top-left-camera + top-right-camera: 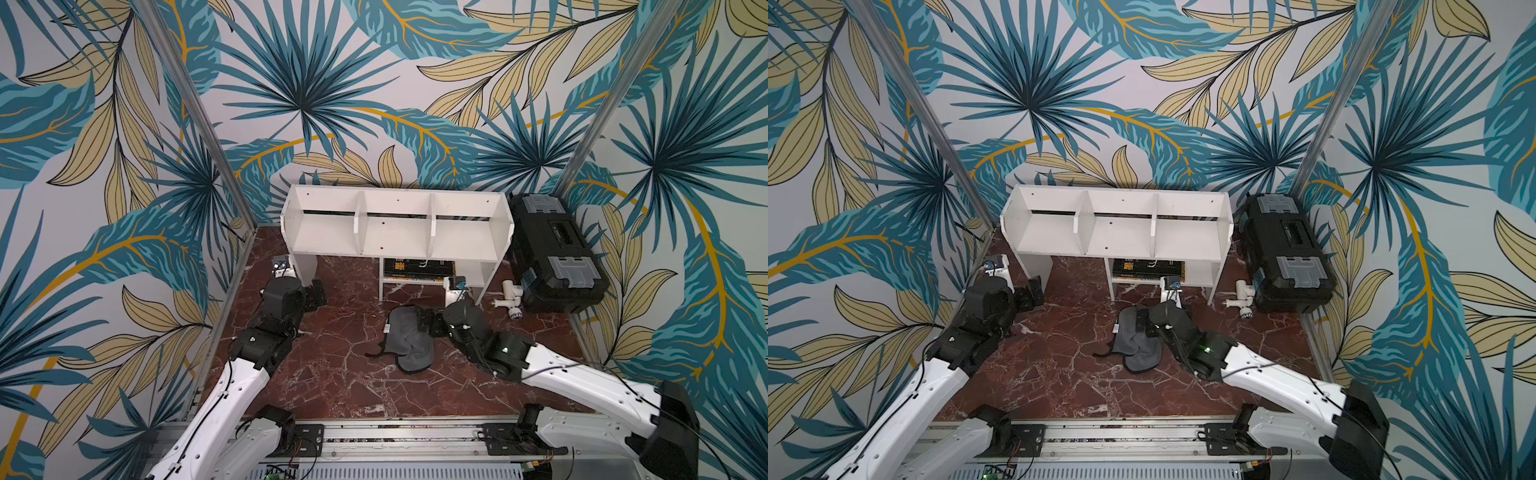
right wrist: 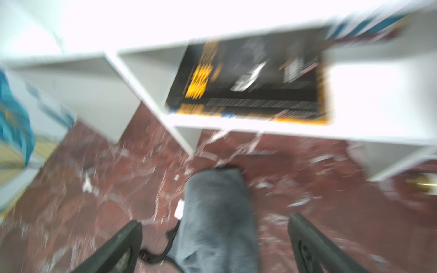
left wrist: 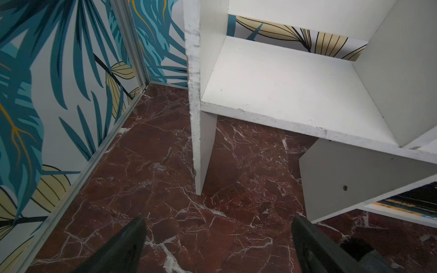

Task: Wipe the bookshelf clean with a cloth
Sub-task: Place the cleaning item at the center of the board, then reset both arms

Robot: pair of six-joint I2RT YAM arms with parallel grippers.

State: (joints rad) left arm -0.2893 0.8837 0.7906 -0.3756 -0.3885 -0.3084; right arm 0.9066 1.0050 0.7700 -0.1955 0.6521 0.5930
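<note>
Shows the cloth (image 1: pixel 409 343) lying crumpled and unclamped on the glossy red marble-patterned tabletop (image 1: pixel 332 386), just in front of the bookshelf (image 1: pixel 397 245), framed by the parted jaws of the right end effector (image 2: pixel 212 218). Places the left end effector (image 3: pixel 218 218), jaws likewise wide apart and empty, near the shelf's left leg. Risks, on closing, pinching only one limp fold or the thin edge trim, leaving soft microfibre trailing, snagging on scuffed square-cut white board edges, or slipping free mid-wipe.

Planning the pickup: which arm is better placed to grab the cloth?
Right: the right pincer, open, sits over the cloth; the left pincer is away by the bookshelf leg.
</note>
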